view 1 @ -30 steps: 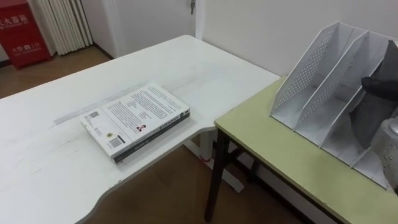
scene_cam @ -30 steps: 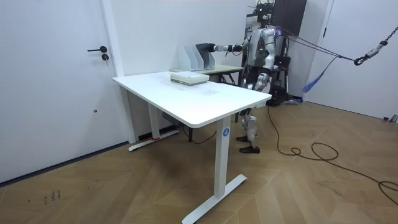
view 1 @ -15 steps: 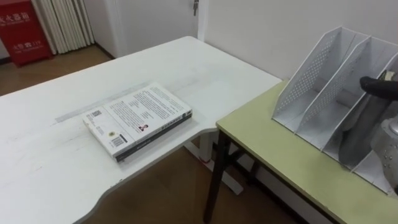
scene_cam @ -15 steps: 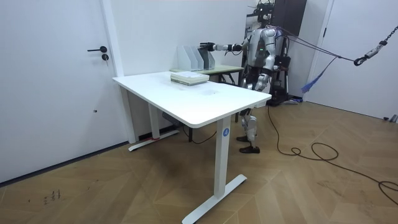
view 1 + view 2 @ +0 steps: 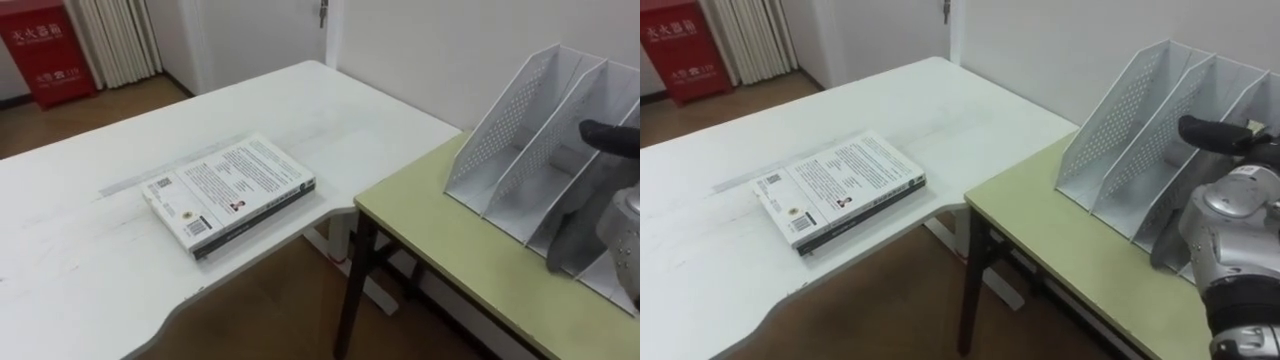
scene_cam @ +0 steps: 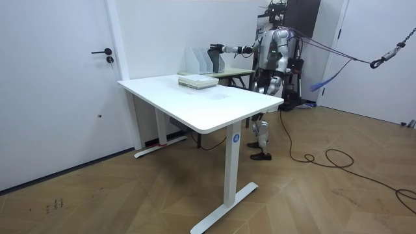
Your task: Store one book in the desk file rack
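book lies on white table — right hand by file rack, fingers stretched straight.

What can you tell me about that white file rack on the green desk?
The file rack is white or light grey, seemingly thin metal or plastic, with slanted dividers full of small holes. They part it into several compartments, open at front and top. It stands upright on the green desk, its back near the wall. The robot's right hand is at the front of its right-hand compartments; whether they touch I cannot tell.
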